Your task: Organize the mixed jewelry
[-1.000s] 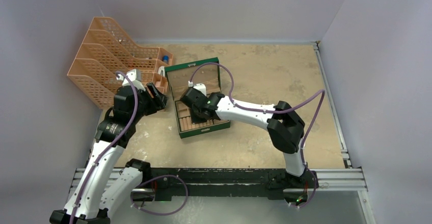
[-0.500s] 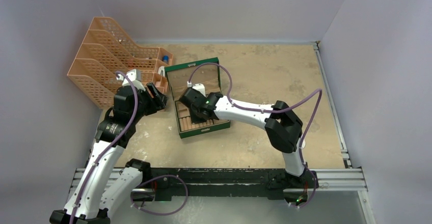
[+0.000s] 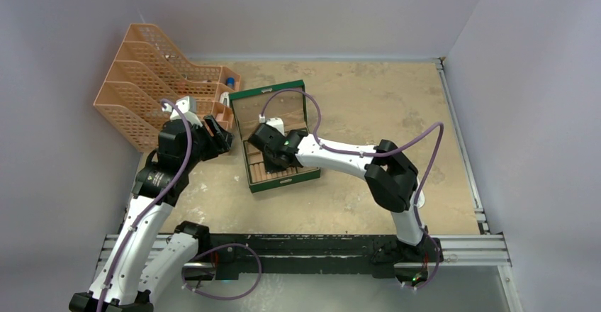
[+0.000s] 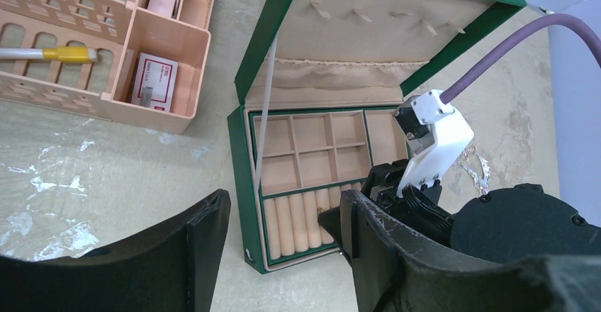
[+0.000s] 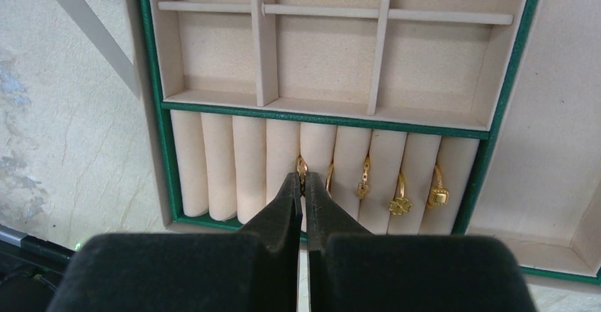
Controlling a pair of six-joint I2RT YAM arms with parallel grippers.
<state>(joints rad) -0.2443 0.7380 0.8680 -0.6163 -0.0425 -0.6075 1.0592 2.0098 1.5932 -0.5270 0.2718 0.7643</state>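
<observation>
Mottled tan table point(image 3: 354, 92), green box point(image 4: 237, 157) opened. Gold ring point(image 5: 301, 164) is pinched by right gripper point(image 5: 302, 179) at a roll slot point(image 5: 300, 138) beside four seated rings point(image 5: 400, 204); best pushed straight down before release. Left gripper point(image 4: 283, 255) part-open, empty. Silver chain point(image 4: 473, 164) lies outside box.

Five thin gold rings point(image 5: 364, 177) stood upright, side by side, in the slots between the tan rolls point(image 5: 220, 177). The leftmost ring point(image 5: 301, 165) sat pinched at my right pincer point(image 5: 303, 181) tips. Further right were the clover ring point(image 5: 400, 203) and the square-faced ring point(image 5: 437, 196). The silvery chain tangle point(image 4: 473, 171) lay loose on the table point(image 4: 106, 156) beside the box point(image 4: 236, 163).
</observation>
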